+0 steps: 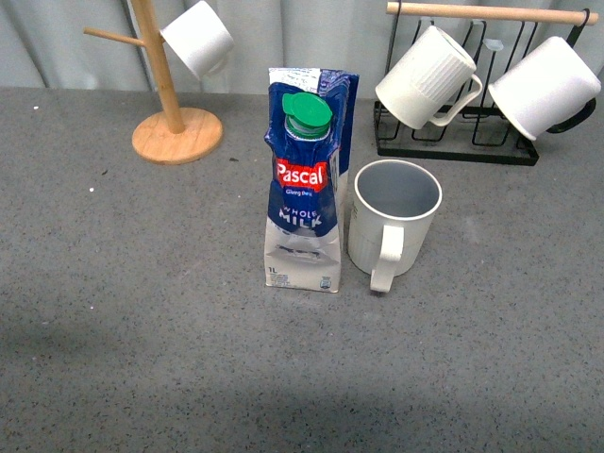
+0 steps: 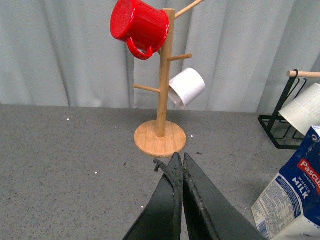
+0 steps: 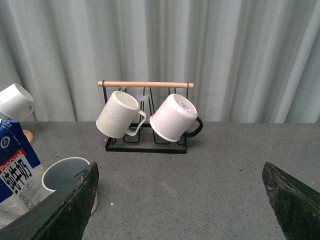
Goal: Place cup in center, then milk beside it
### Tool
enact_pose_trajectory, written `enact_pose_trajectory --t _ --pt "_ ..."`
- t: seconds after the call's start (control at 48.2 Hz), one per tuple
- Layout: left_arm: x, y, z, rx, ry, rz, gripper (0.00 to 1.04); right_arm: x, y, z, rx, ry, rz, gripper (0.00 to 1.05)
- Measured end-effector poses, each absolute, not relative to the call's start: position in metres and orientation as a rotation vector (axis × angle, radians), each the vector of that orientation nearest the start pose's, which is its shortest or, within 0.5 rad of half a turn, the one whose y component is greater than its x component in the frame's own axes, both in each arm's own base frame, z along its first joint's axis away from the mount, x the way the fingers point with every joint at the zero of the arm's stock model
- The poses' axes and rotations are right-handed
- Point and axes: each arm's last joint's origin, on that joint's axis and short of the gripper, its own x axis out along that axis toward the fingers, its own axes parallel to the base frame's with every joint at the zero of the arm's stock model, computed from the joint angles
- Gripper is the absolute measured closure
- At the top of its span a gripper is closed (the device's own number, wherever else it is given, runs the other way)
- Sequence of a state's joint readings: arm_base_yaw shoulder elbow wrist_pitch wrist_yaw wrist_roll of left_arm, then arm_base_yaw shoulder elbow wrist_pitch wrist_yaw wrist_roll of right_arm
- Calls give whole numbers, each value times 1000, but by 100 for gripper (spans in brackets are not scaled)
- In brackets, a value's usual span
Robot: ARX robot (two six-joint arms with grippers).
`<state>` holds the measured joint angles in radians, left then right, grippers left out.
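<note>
The cream-white cup (image 1: 393,219) stands upright on the middle of the dark speckled tabletop (image 1: 189,359), its handle toward me. The blue-and-white Pascal milk carton (image 1: 304,184) with a green cap stands upright just left of it, nearly touching. Neither arm shows in the front view. In the left wrist view my left gripper (image 2: 179,159) is shut and empty, with the carton (image 2: 292,200) off to one side. In the right wrist view my right gripper (image 3: 182,175) is open and empty, with the cup (image 3: 67,175) and carton (image 3: 17,170) beside one finger.
A bamboo mug tree (image 1: 173,104) at the back left carries a smooth white mug (image 1: 198,38) and, in the left wrist view, a red mug (image 2: 140,25). A black rack (image 1: 453,142) at the back right holds a ribbed white mug (image 1: 429,77) and a dark-handled white mug (image 1: 547,90).
</note>
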<state>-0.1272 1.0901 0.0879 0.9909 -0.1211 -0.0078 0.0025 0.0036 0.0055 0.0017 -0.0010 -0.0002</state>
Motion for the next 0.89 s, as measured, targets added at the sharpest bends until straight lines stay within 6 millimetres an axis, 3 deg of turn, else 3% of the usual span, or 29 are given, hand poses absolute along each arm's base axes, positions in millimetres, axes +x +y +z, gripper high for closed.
enact_pose_trajectory --t 0.311,0.893 --pt "150 -1 163 -7 14 -1 101 98 0 165 0 -4 3 9" --pt "122 0 173 -7 -21 -2 101 98 0 165 0 -4 3 9"
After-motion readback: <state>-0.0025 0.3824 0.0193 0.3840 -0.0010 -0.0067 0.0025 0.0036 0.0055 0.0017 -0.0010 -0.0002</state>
